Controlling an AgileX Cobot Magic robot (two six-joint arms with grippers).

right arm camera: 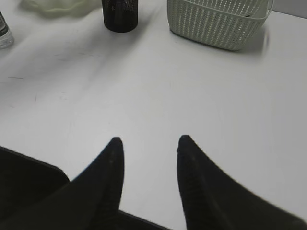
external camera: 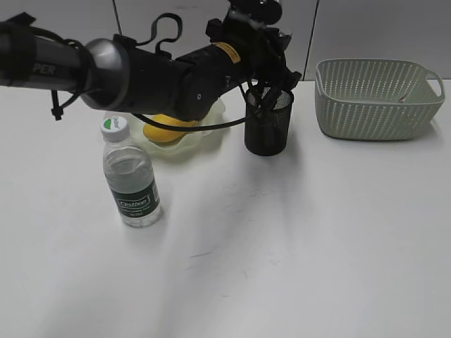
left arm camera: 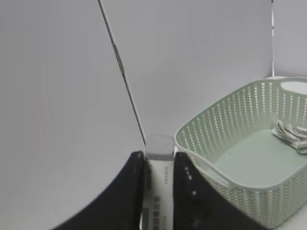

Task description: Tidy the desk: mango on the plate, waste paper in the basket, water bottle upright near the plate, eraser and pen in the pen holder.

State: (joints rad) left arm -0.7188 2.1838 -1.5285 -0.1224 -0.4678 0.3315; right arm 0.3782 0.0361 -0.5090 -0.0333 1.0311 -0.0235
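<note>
My left gripper (left arm camera: 158,155) is shut on the eraser (left arm camera: 159,165), a white block in a printed sleeve. In the exterior view it (external camera: 271,93) hangs right over the mouth of the black mesh pen holder (external camera: 268,130). The mango (external camera: 165,131) lies on the pale green plate (external camera: 208,134). The water bottle (external camera: 131,176) stands upright in front of the plate. The waste paper (left arm camera: 290,134) lies inside the basket (left arm camera: 230,158). My right gripper (right arm camera: 147,141) is open and empty above bare desk (right arm camera: 192,105). I cannot make out the pen.
The basket (external camera: 377,102) stands at the back right, close to the pen holder. The left arm stretches across the plate from the left. The right wrist view shows the pen holder (right arm camera: 120,14), the basket (right arm camera: 216,24) and the bottle's base (right arm camera: 4,36) far off.
</note>
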